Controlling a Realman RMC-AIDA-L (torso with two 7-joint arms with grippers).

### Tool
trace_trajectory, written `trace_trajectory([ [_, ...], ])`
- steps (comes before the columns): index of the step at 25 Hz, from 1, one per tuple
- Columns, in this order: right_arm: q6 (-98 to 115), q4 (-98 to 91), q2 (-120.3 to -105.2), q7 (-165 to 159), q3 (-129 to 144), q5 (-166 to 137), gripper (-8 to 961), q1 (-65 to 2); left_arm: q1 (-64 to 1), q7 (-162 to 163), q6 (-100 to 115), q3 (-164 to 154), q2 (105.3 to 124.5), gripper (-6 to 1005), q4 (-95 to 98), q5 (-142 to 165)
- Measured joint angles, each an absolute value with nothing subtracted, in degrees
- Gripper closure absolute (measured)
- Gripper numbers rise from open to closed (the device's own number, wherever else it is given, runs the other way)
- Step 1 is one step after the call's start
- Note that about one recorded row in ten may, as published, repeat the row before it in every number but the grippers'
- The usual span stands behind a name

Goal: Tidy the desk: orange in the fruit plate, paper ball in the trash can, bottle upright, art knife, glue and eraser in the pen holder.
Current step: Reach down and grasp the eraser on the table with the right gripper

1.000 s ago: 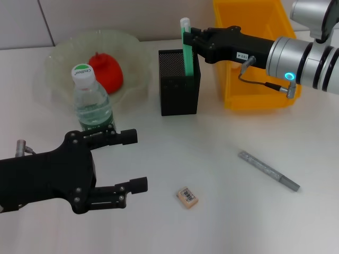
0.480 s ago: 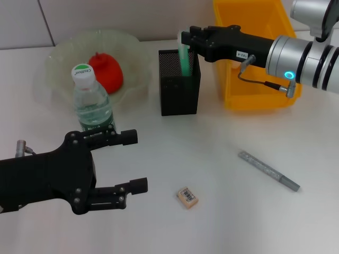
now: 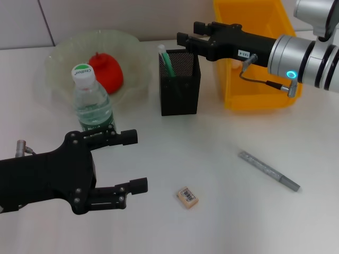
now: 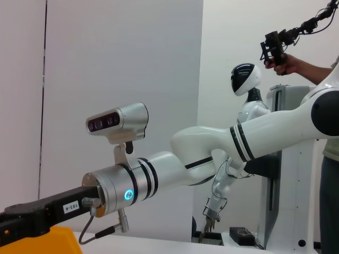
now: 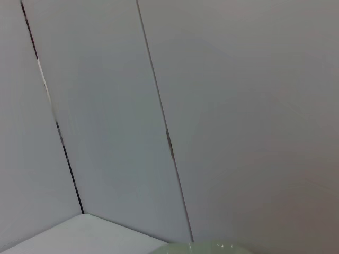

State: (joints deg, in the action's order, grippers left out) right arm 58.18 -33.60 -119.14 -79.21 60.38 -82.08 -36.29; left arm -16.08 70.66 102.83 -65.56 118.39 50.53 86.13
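White bench (image 3: 222, 211): glue (image 3: 164, 59) stood in holder (image 3: 179, 84); right tool (image 3: 183, 39) open above; left tool (image 3: 130, 161) open, near edge.

I work in a robotics lab: beyond my white counter (image 3: 222, 159) and plain panelled wall (image 5: 222, 106) stand another white humanoid robot (image 4: 244, 84) and a person (image 4: 296, 63) holding up a handheld controller (image 4: 273, 46) beside an equipment rack (image 4: 286, 159)

Both grippers, left gripper (image 3: 127, 161) and right gripper (image 3: 186, 38), are matte black with screws, the right arm (image 3: 304, 55) silver-white, black-banded, with a glowing blue ring and grey cable.
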Motion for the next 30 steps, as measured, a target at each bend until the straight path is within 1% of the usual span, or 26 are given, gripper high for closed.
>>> trace_trajectory([
  [6,60.97,-35.39,-119.04,-78.96,59.88,-81.41,346,-35.03,-15.94,70.66,102.82,-65.57,118.39,198,50.54,86.13],
  [9,63.22,-37.05,-119.00,-78.93,58.73,-81.27,245,-33.92,-15.90,70.67,102.79,-65.56,118.39,198,50.53,86.13],
  [18,67.21,-40.32,-118.82,-80.34,58.11,-81.67,245,-30.94,-16.04,71.03,102.79,-65.40,118.33,198,50.66,86.13],
  [25,70.74,-48.35,-118.82,-87.94,58.67,-87.96,245,-27.04,-15.62,71.18,102.89,-64.92,118.01,198,50.88,86.13],
  [30,73.71,-54.68,-119.02,-94.11,58.78,-96.38,246,-25.59,-15.28,70.91,103.33,-64.78,117.30,198,50.79,86.13],
])
